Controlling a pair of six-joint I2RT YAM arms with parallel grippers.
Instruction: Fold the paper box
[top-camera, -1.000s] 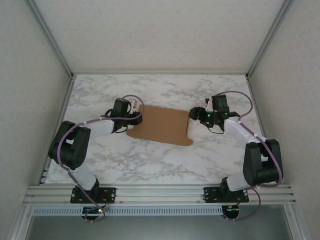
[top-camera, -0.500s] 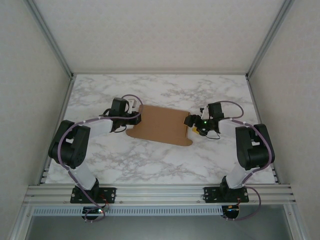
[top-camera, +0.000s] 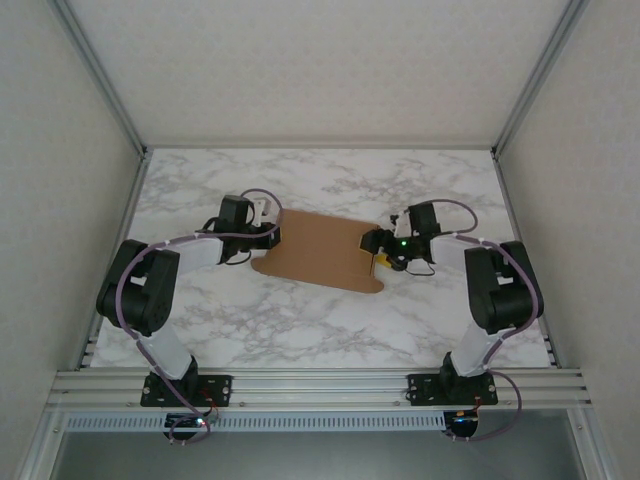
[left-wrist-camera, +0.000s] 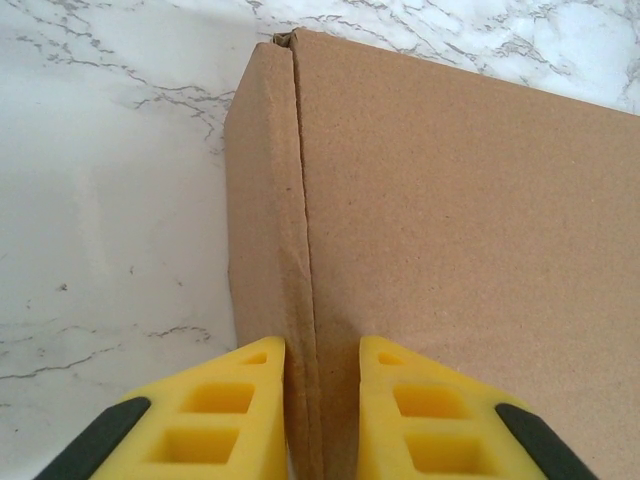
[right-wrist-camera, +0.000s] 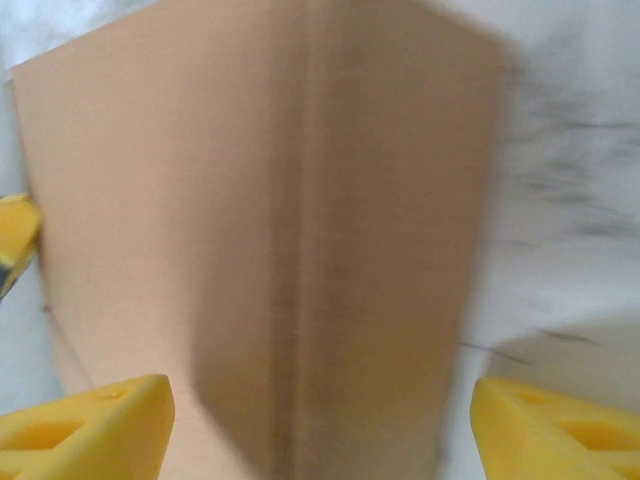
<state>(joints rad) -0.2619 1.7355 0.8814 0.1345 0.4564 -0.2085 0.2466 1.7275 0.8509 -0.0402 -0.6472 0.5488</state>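
the paper box (top-camera: 325, 252) lies flat in the middle of the marbled counter (top-camera: 330, 320), between the two arms, with pale walls (top-camera: 60, 200) on three sides and a metal rail (top-camera: 320, 385) along the near edge. its long axis runs left to right, the right end a little nearer, where a rounded tab (top-camera: 375, 283) sticks out. the left pincer (left-wrist-camera: 322, 348) straddles the raised fold on the box's left edge, yellow fingers (left-wrist-camera: 255, 375) close on either side; i cannot tell whether they press it. the right pincer (right-wrist-camera: 310, 400) stands wide apart at the right end, the cardboard between its fingers and untouched. since a second ago the right arm has folded in and brought its pincer to that edge; the box has not shifted.
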